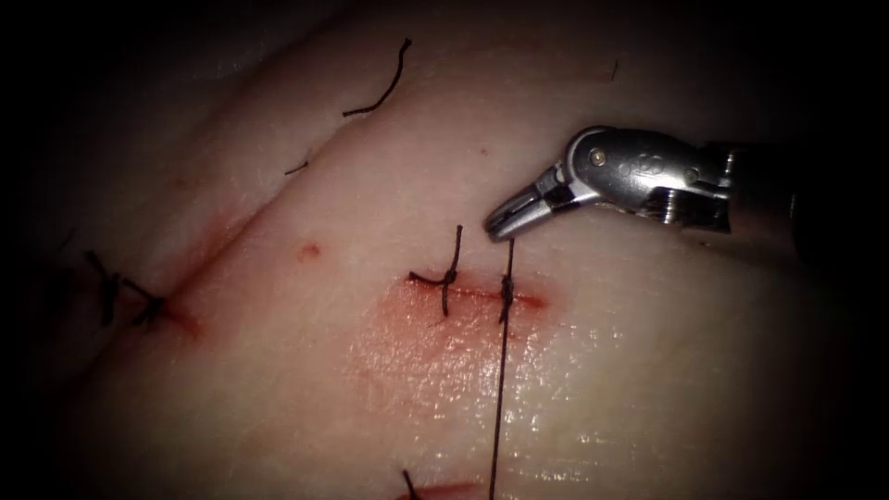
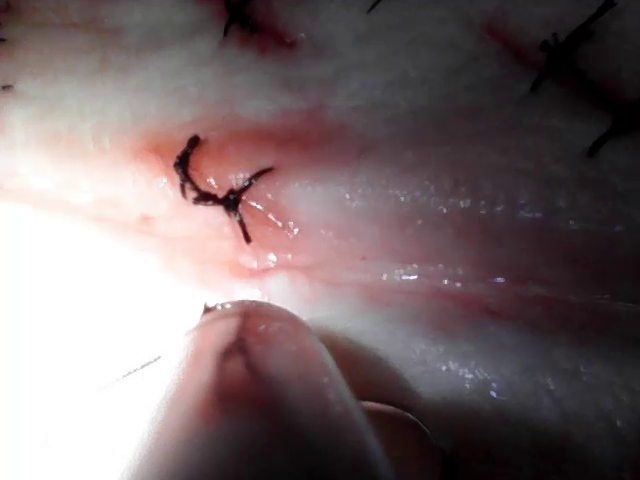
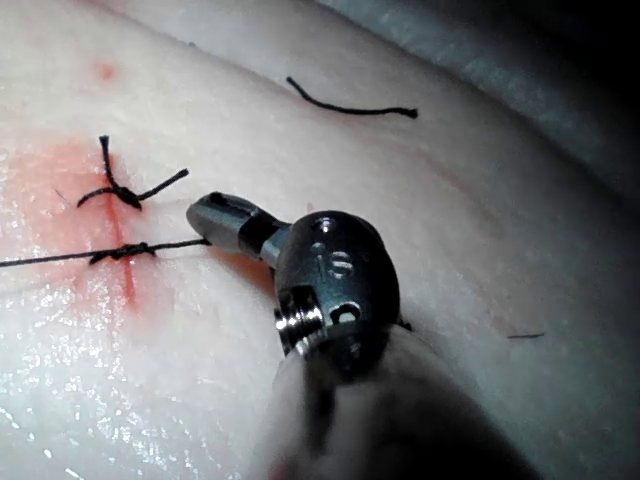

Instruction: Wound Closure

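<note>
Here the right gripper (image 1: 500,225) is clamped on the thread (image 1: 498,389) just above the knot (image 1: 507,294) at the cut (image 1: 482,294) in the tissue (image 1: 648,370); thread runs taut toward the viewer.

Only markings are embossed characters on the wrist housing of the right end effector (image 3: 215,217): they look like "16" or "91" in the right wrist view, uncertain. Same housing in the endoscope view (image 1: 507,218) has stamped marks, unreadable.
</note>
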You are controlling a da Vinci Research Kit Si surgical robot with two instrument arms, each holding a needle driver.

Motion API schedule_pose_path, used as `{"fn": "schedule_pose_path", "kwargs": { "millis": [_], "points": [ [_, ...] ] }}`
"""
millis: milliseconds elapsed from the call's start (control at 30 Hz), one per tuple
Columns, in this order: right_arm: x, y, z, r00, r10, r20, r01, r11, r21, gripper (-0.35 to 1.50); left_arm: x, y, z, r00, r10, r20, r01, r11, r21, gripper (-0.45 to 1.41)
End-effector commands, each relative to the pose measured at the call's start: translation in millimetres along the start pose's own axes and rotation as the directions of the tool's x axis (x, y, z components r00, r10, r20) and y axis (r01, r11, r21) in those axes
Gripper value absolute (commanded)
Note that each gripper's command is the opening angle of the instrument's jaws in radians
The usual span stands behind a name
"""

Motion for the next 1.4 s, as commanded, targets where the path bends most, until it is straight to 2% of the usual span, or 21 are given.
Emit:
{"fn": "schedule_pose_path", "kwargs": {
  "millis": [33, 500, 567, 633, 667, 700, 733, 767, 800, 900, 1033, 1067, 1133, 1267, 1333, 1400],
  "points": [
    [-0.2, 1.1, 0.0, 1.000, 0.002, -0.010, -0.002, 1.000, -0.009, -0.35, 0.0, 0.1, 1.0, 1.000, -0.004, -0.004, 0.004, 1.000, -0.005, -0.45],
    [0.3, 1.0, -0.1, 1.000, 0.010, -0.024, -0.010, 1.000, -0.012, -0.35, -0.5, 2.4, 2.6, 0.999, 0.015, -0.030, -0.017, 0.997, -0.074, -0.45],
    [0.4, 0.8, 0.2, 1.000, 0.008, -0.027, -0.008, 1.000, -0.012, -0.35, -0.2, 1.9, 2.0, 0.999, 0.006, -0.038, -0.009, 0.997, -0.080, -0.45],
    [0.7, 0.5, 0.4, 0.999, 0.009, -0.048, -0.010, 1.000, -0.021, -0.35, 0.1, 0.8, 0.8, 0.999, 0.003, -0.045, -0.005, 0.999, -0.042, -0.45],
    [1.1, 0.0, 0.7, 0.998, 0.009, -0.068, -0.012, 0.999, -0.041, -0.23, 0.4, -0.5, -0.6, 0.998, 0.000, -0.056, 0.000, 1.000, -0.001, -0.45],
    [1.4, -0.3, 0.9, 0.997, 0.010, -0.073, -0.015, 0.997, -0.074, 0.36, 0.6, -1.3, -1.4, 0.998, -0.008, -0.069, 0.009, 1.000, 0.015, -0.45],
    [1.6, -0.5, 1.0, 0.996, 0.011, -0.083, -0.019, 0.995, -0.093, 0.73, 0.7, -2.3, -2.5, 0.997, -0.012, -0.080, 0.016, 0.999, 0.047, -0.45],
    [1.8, -0.9, 1.1, 0.995, 0.012, -0.098, -0.023, 0.994, -0.109, 0.99, 0.8, -3.0, -3.2, 0.997, -0.017, -0.081, 0.022, 0.997, 0.071, -0.45],
    [2.2, -1.3, 1.2, 0.993, 0.015, -0.119, -0.031, 0.991, -0.133, 1.13, 0.9, -3.7, -4.1, 0.996, -0.024, -0.087, 0.032, 0.995, 0.095, -0.45],
    [2.9, -2.4, 1.2, 0.987, 0.027, -0.161, -0.053, 0.986, -0.159, 1.28, 0.8, -6.1, -6.9, 0.995, -0.058, -0.083, 0.071, 0.984, 0.161, -0.45],
    [4.0, -3.6, -1.2, 0.961, 0.056, -0.270, -0.118, 0.968, -0.220, 1.30, 0.0, -10.2, -11.2, 0.996, -0.061, -0.059, 0.077, 0.946, 0.315, -0.45],
    [4.4, -3.7, -3.0, 0.941, 0.071, -0.330, -0.159, 0.956, -0.247, 1.30, -0.5, -11.7, -12.7, 0.997, -0.070, -0.042, 0.080, 0.929, 0.361, -0.45],
    [4.8, -4.0, -5.2, 0.926, 0.060, -0.372, -0.182, 0.936, -0.302, 1.30, -1.0, -13.3, -14.0, 0.996, -0.086, -0.028, 0.090, 0.924, 0.372, -0.45],
    [5.4, -5.6, -6.9, 0.924, -0.016, -0.382, -0.165, 0.885, -0.436, 1.23, -2.2, -15.8, -15.8, 0.994, -0.111, -0.015, 0.107, 0.904, 0.414, -0.45],
    [5.7, -6.9, -6.4, 0.931, -0.040, -0.364, -0.157, 0.855, -0.494, 1.10, -3.2, -16.9, -16.3, 0.994, -0.113, 0.006, 0.100, 0.897, 0.430, -0.45],
    [5.9, -8.0, -5.5, 0.935, -0.065, -0.349, -0.132, 0.848, -0.514, 0.88, -4.0, -17.8, -16.6, 0.992, -0.123, 0.024, 0.100, 0.892, 0.440, -0.45]
  ]
}}
